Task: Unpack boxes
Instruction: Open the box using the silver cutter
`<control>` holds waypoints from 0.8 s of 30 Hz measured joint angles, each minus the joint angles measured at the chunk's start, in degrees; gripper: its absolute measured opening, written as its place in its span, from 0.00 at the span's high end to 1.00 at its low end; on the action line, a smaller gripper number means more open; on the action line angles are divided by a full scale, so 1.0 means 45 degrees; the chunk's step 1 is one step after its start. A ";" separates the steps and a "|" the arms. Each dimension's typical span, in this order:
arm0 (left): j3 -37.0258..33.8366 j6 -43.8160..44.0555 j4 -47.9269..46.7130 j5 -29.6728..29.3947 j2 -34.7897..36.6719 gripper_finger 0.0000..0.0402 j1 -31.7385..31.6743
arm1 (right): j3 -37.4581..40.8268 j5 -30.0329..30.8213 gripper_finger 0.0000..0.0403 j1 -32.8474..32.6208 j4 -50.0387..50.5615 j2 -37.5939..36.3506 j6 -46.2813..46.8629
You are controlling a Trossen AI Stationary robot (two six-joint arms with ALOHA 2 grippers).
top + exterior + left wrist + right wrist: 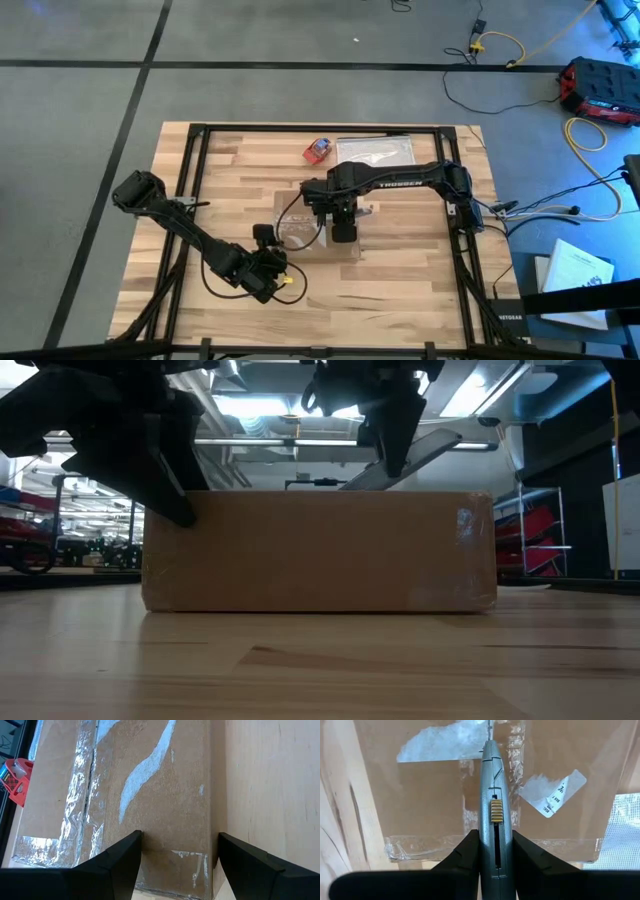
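The shallow brown cardboard box (298, 232) (320, 550) lies flat in the middle of the table, with shiny clear tape along its seams. My right gripper (495, 837) (343, 225) hovers over the box top (430, 795), shut on a grey utility knife (492, 785). My left gripper (179, 840) (268, 258) is open at the box's near left corner. One of its fingers (115, 865) is over the box top (165, 795); the other (250, 865) is past the box's side edge, over the table. My right gripper pinches the grey knife's handle (495, 845) between its two fingers, the knife lying across them and reaching left. It comes from above, pointing almost straight down (400, 460). The knife's tip (489, 727) is at the taped centre seam of the box top. My left gripper: whether its fingers touch the box, I cannot tell.
A small red-and-blue object (318, 150) (17, 780) and a clear silvery plastic bag (378, 150) (625, 825) lie beyond the box toward the far edge. A black frame (190, 180) runs around the tabletop. Bare wood shows near the front edge.
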State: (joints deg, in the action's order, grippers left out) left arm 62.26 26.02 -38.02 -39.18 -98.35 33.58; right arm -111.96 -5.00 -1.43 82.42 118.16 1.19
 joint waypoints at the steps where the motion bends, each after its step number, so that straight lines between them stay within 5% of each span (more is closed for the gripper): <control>1: 0.0000 0.0003 0.0000 0.0000 0.0000 0.41 0.0000 | 0.0000 -0.0002 0.84 -0.0001 0.0009 0.0021 0.0003; 24: 0.0000 -0.0073 0.0000 0.0002 0.0000 0.41 0.0000 | 0.0000 0.0190 0.84 -0.0029 0.0106 0.0226 0.0019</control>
State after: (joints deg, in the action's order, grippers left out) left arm 62.26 25.69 -38.02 -39.17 -98.35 33.58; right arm -111.96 -4.14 -1.56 82.89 119.17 1.28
